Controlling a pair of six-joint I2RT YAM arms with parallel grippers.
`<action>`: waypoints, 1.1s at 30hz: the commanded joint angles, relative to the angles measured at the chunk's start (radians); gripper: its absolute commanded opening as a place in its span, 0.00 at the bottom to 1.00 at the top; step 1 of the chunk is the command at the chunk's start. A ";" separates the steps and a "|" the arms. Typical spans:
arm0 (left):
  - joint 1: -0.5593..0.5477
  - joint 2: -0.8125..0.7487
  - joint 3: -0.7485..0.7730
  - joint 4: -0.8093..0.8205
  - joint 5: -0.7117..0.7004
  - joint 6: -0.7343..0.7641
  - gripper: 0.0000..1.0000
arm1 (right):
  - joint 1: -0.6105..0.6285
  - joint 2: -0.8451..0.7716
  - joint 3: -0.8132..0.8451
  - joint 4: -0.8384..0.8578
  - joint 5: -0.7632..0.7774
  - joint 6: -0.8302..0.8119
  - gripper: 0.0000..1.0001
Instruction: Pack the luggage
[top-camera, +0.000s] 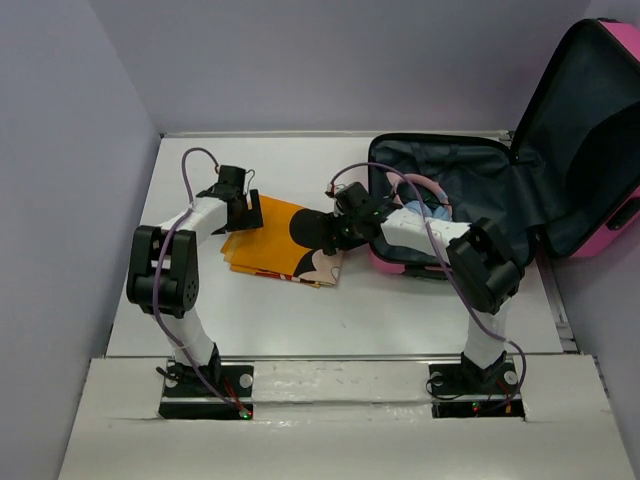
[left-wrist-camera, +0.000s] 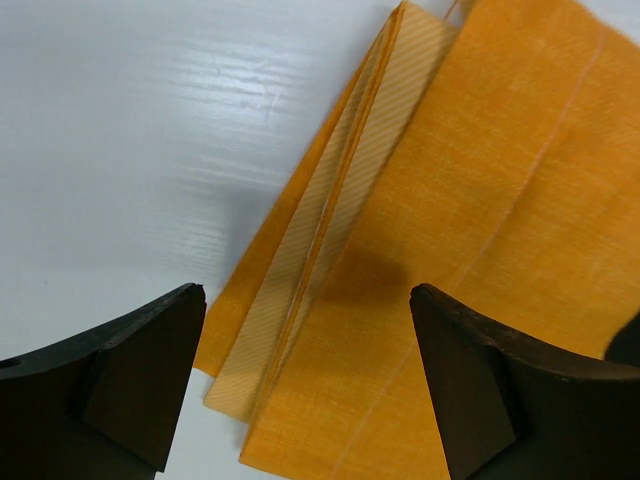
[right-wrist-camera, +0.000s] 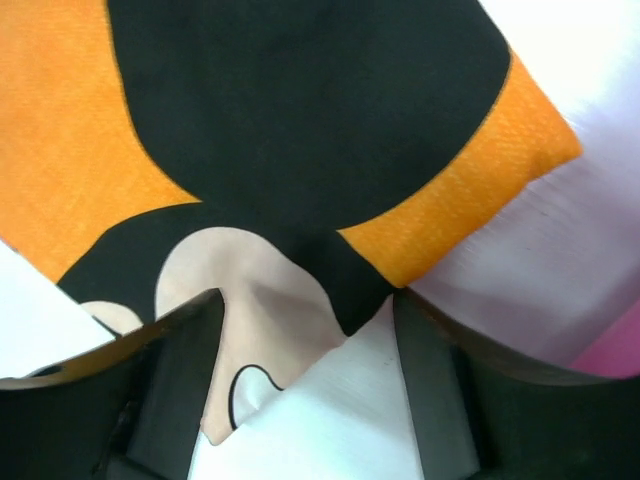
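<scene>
A: Overhead view, and the luggage (top-camera: 470, 170) sits at two o'clock on the table (top-camera: 400, 320). Its base lies flat and its lid is thrown open, standing up toward the far right corner. Something pale blue and pink lies on the dark lining, half hidden by the right arm.

B: Both arms are working elsewhere, though, on the orange cloth (top-camera: 275, 245) at nine o'clock from the case.

A: Right. The left fingers (left-wrist-camera: 130, 380) are spread wide above the cloth's folded edge, with nothing between them. The right fingers (right-wrist-camera: 440, 400) stand apart too, roughly three-quarters open. They straddle the printed corner (the one with the black cartoon shape) but don't pinch it, as far as I can see.

B: So nothing is held. How will the case itself handle when its turn comes?

A: My read is a hard shell that's stiff, smooth and probably slippery, and far too broad for those fingers to span. I'd go for the lid's rim or the zipper band at its twelve o'clock edge and swing it down slowly. A lightly loaded case could skid across the table if shoved.
</scene>
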 joint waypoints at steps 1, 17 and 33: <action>0.025 0.028 0.031 -0.028 0.026 0.060 0.95 | -0.022 -0.065 -0.033 0.005 0.019 0.049 0.78; 0.038 0.169 0.009 -0.020 0.129 0.063 0.62 | 0.090 0.137 0.064 0.031 0.043 0.163 0.81; 0.040 -0.064 -0.054 0.034 0.336 -0.005 0.06 | 0.108 -0.017 0.044 0.258 0.129 0.193 0.07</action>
